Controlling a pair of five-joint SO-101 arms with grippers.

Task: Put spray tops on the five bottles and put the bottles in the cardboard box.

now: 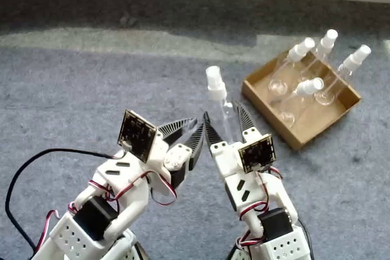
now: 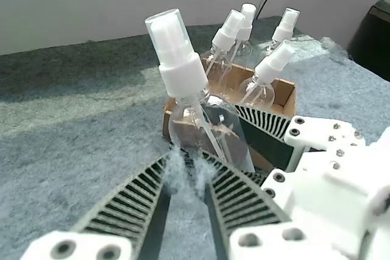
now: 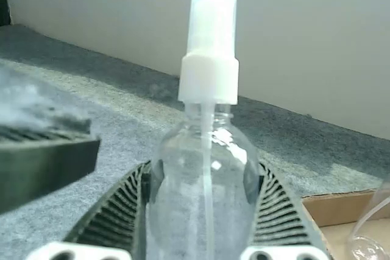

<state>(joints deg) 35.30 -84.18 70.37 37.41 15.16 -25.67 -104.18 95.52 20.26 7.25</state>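
Observation:
My right gripper [image 1: 225, 119] [image 3: 204, 178] is shut on a clear bottle [image 1: 227, 112] [image 3: 204, 162], held roughly upright well above the grey carpet. A white spray top [image 1: 214, 82] [image 3: 210, 47] [image 2: 177, 53] sits on its neck, with the dip tube running down inside. My left gripper [image 1: 200, 125] [image 2: 190, 165] rests close beside the bottle's lower body [image 2: 204, 129]. Its fingers stand slightly open with nothing between them and grey fluff on the tips. The cardboard box [image 1: 268, 112] [image 2: 286, 92] lies to the right, with several capped bottles [image 1: 304, 89] [image 2: 262, 80] leaning inside.
Grey carpet covers the whole work surface, with open floor to the left and behind the bottle. A black cable [image 1: 18, 181] loops beside the left arm's base. A pale wall runs along the far edge. A corner of the box [image 3: 332, 208] lies close beside the right gripper.

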